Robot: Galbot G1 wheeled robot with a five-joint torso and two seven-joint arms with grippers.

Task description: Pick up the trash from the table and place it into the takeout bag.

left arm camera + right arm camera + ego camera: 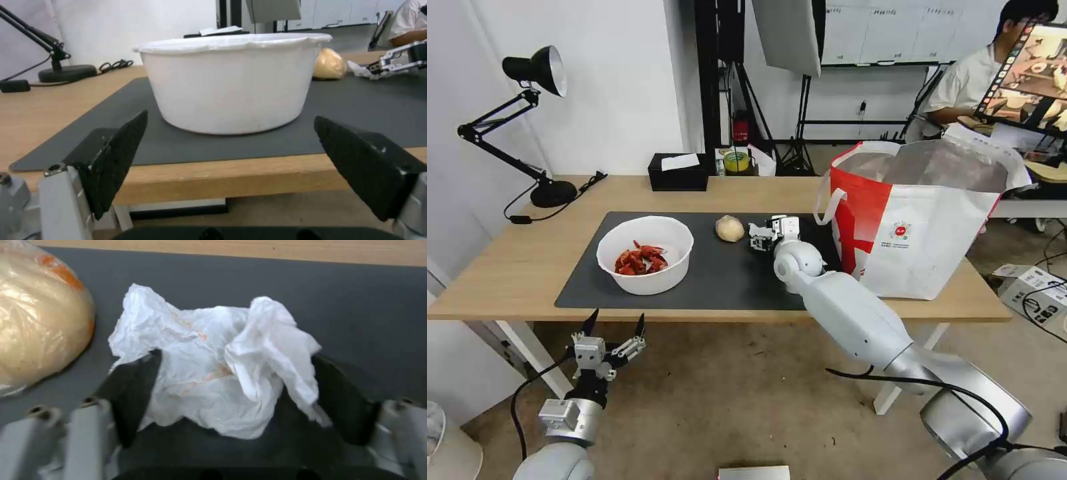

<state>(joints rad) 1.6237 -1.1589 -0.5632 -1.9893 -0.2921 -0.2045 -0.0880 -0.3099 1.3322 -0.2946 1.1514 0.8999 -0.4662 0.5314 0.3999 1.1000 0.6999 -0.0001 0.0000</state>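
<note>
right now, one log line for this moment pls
right hand: open around crumpled tissue | left hand: open, in front of table edge

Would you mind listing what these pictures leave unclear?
- Takeout bag contents: head view, its walls hide the bottom.
- Bowl contents: left wrist view, the wall blocks them.
- Wrapped ball: right wrist view, cut off by the edge.
- Right gripper contact with the tissue: fingers flank it, but the paper hides any contact.
- Bag logo: head view, too small to read.
</note>
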